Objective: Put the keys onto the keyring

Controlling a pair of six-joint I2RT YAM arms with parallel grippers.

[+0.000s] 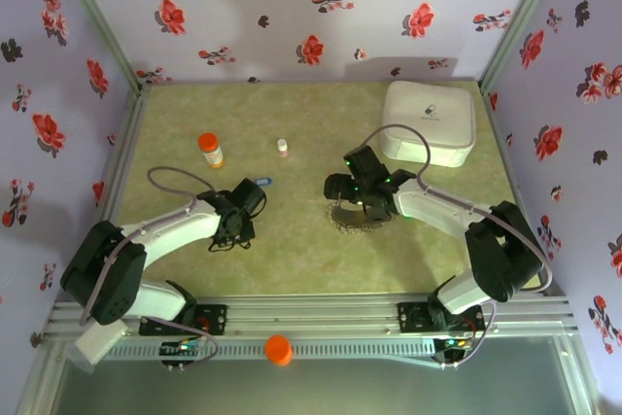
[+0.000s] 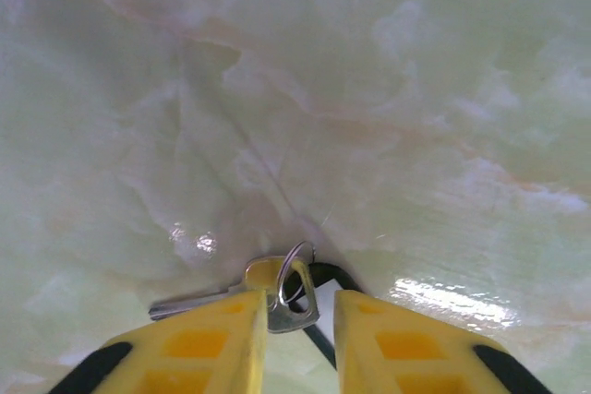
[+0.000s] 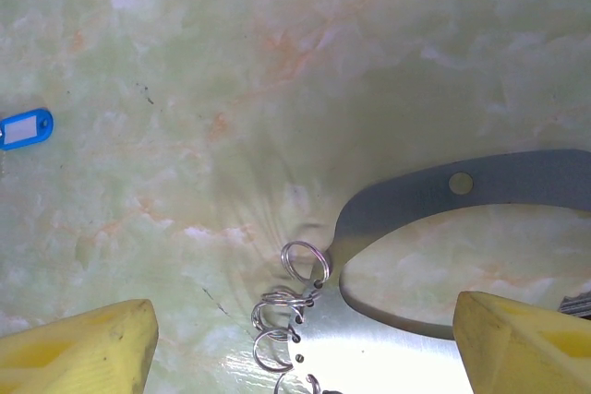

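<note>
Left gripper (image 2: 300,300), jaws being held narrowly apart about a silver key (image 2: 189,303) on the table (image 2: 369,89), grip not determinable, right gripper (image 3: 300,348) being held wide open above the keyring (image 3: 416,196), blue key (image 3: 26,128) being shown farther out.

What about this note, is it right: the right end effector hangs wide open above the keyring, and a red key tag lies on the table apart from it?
The key tag is blue, not red; the right wrist view shows it. The rest holds: the right end effector hangs wide open above the keyring, with the tag apart from it.
</note>
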